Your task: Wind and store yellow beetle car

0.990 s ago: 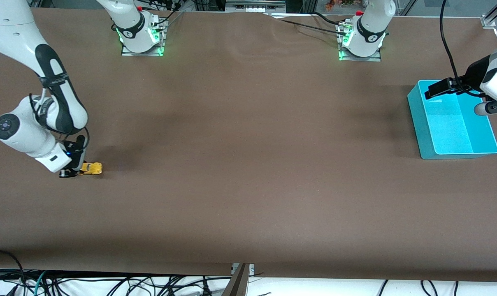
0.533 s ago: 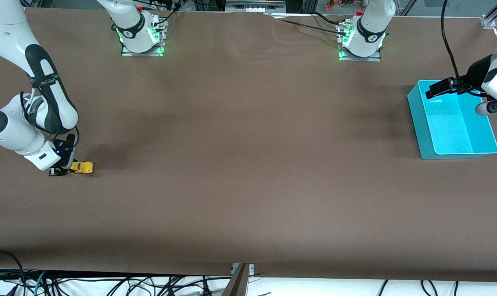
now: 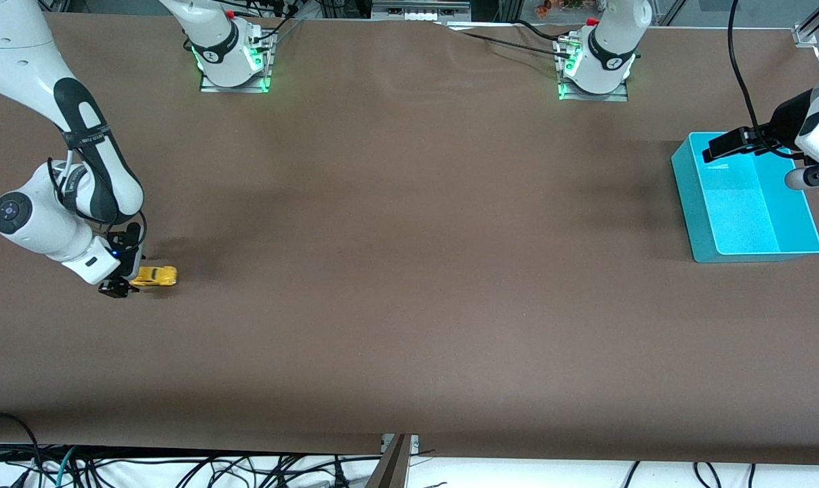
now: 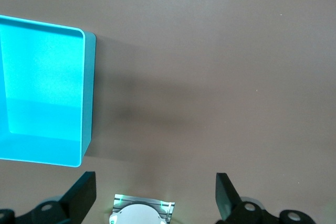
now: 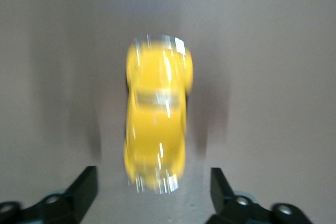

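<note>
Your right gripper point(image 3: 128, 286), now spread wide, has let go; yellow beetle car point(image 3: 156, 276) rolls ahead of it on the worktop point(image 3: 409, 271), wound; left gripper point(image 4: 155, 200) waits wide beside the teal bin point(image 3: 685, 190).

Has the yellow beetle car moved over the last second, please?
Yes. The yellow beetle car first slid away from the teal bin, then ran toward it, ending slightly closer than a second ago, beside the open right gripper.

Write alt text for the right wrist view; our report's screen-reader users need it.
A blurred yellow beetle car sits on the brown table, its near end level with the tips of the right pincer, whose dark fingers stand open on either side without touching it. Nothing else shows.
</note>
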Controlling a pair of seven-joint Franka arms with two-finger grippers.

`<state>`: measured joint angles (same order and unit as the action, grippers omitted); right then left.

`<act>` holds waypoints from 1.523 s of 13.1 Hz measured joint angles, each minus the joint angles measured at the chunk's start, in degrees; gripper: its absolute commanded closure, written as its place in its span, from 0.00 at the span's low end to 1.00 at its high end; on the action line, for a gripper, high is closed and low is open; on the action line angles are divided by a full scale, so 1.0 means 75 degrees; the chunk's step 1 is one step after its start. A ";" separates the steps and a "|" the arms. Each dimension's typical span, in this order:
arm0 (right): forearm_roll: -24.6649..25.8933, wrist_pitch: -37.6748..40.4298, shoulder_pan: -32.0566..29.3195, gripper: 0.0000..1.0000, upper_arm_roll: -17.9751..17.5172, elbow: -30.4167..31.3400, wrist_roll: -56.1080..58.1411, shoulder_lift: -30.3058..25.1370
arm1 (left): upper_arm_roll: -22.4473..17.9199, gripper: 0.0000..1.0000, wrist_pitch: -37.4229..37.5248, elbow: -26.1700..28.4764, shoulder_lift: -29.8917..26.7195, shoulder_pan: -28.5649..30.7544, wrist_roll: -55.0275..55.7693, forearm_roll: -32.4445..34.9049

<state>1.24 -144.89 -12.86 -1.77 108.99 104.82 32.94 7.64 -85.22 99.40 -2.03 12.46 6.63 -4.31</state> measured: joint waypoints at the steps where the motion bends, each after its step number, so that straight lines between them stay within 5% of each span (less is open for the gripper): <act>1: 0.0000 0.0342 0.0001 0.00 -0.0048 -0.0260 0.0000 -0.0034 | -0.0001 0.00 0.0002 0.0000 0.0000 0.0045 -0.0063 0.0000; 8: -0.0166 0.1106 0.0002 0.00 -0.0230 -0.0928 -0.0292 -0.0276 | 0.0015 0.00 0.0013 -0.0006 0.0000 0.0094 -0.0138 0.0000; 20: -0.0192 0.4403 0.0136 0.00 -0.0939 -0.2464 -0.6887 -0.1165 | 0.0056 0.00 0.0020 -0.0008 0.0000 0.0099 -0.0138 0.0000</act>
<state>-0.21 -111.87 -11.83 -8.81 90.51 53.16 24.20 8.06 -85.08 99.34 -2.03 13.20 5.60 -4.31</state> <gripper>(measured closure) 0.000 0.000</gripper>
